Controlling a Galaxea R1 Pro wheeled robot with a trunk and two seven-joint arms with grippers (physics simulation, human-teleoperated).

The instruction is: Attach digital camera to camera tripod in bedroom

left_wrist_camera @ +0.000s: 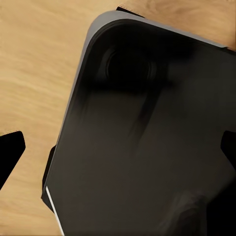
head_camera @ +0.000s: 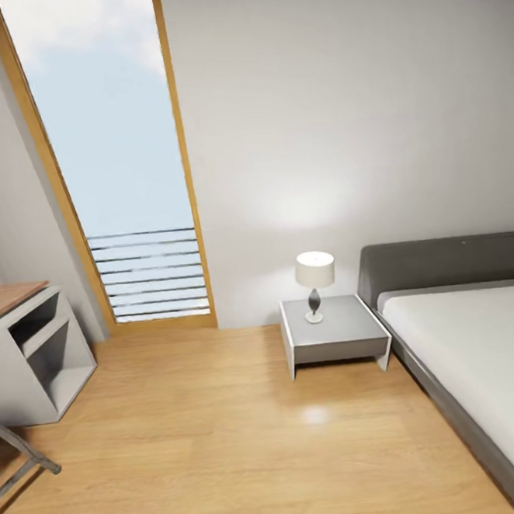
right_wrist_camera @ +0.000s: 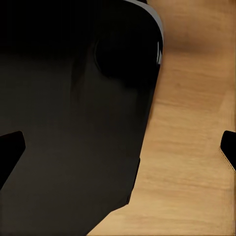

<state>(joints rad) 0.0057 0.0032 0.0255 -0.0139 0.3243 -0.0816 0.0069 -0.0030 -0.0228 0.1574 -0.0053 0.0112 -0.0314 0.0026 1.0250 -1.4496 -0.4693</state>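
The digital camera is out of view. At the lower left edge of the head view, thin grey slanted legs (head_camera: 25, 456) rest on the floor; I cannot tell whether they belong to the camera tripod. The bedroom has a light wood plank floor (head_camera: 227, 447) and pale walls. My left gripper (left_wrist_camera: 118, 152) is open, its dark fingertips (left_wrist_camera: 10, 157) far apart with nothing between them, hanging over the robot's black base (left_wrist_camera: 147, 137). My right gripper (right_wrist_camera: 118, 150) is also open and empty, above the same black base (right_wrist_camera: 73, 123) and the wood floor.
A tall wood-framed window (head_camera: 116, 160) fills the far left wall. A grey nightstand (head_camera: 334, 336) with a small lamp (head_camera: 315, 283) stands beside a low bed (head_camera: 475, 347) at the right. A grey desk with open shelves (head_camera: 31, 347) stands at the left.
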